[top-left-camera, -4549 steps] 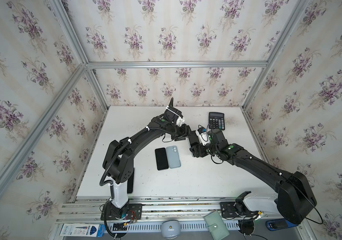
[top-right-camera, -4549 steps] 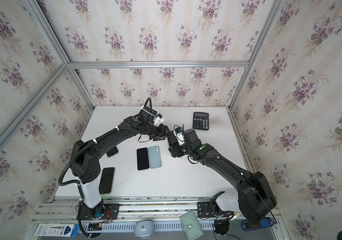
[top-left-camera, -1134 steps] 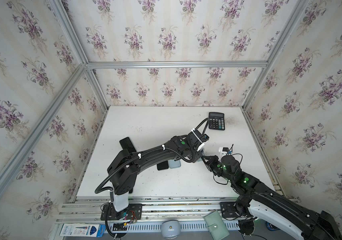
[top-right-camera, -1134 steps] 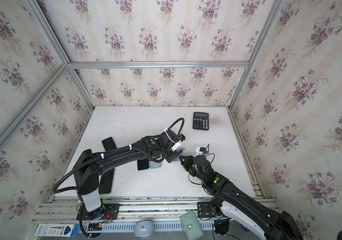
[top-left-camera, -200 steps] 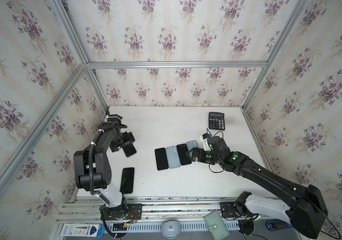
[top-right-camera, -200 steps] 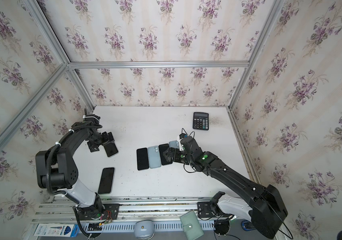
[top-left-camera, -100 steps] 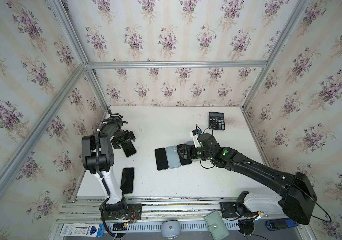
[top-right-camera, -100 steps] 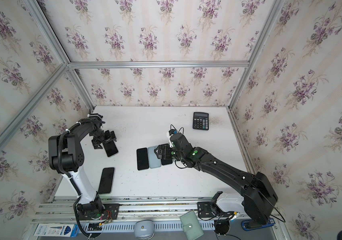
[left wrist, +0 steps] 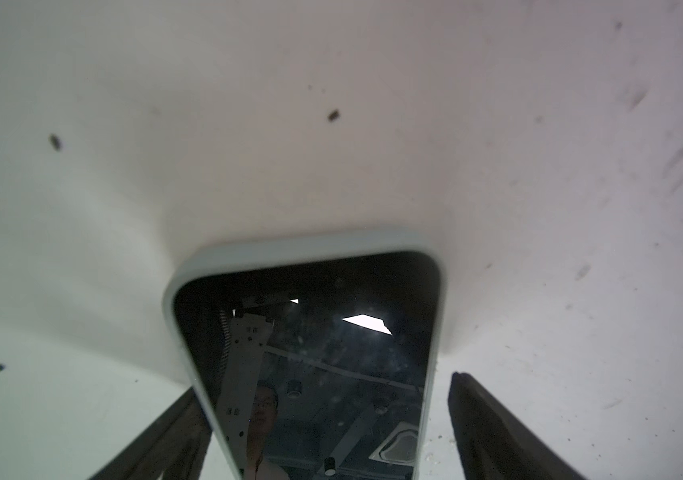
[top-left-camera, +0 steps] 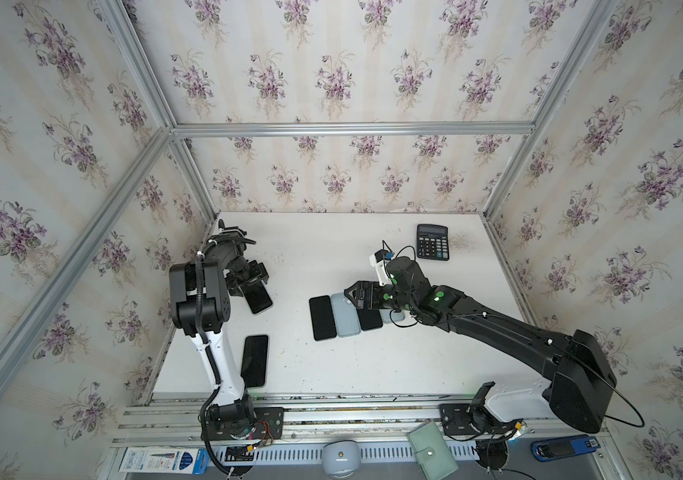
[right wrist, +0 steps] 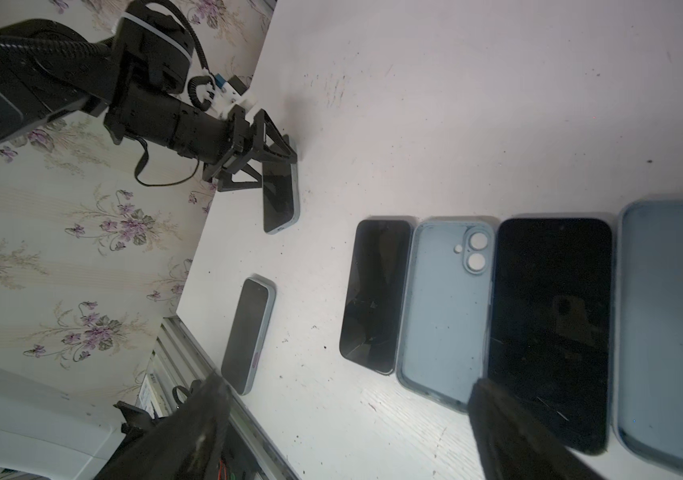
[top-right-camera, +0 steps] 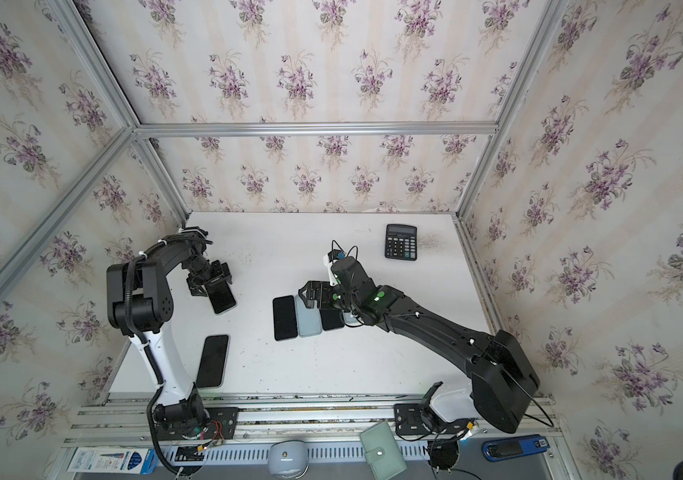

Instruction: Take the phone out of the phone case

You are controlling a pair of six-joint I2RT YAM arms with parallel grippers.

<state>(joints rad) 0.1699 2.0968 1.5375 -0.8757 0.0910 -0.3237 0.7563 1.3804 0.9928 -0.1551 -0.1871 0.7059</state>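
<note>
Far left of the calculator (top-left-camera: pixel 432 242), a cased phone (top-left-camera: pixel 260 298) is straddled by the part-open left gripper (top-left-camera: pixel 256 284); the right gripper (top-left-camera: pixel 353 296) is spread wide nearer it.

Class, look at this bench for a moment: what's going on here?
Two robot arms are working on getting phones out of cases. The left gripper straddles a cased phone lying by the table's left edge, with the jaws open and a gap on one side. The right gripper hovers open above a middle row: bare phone, blue case, second phone, second case. A front phone lies cased.
</note>
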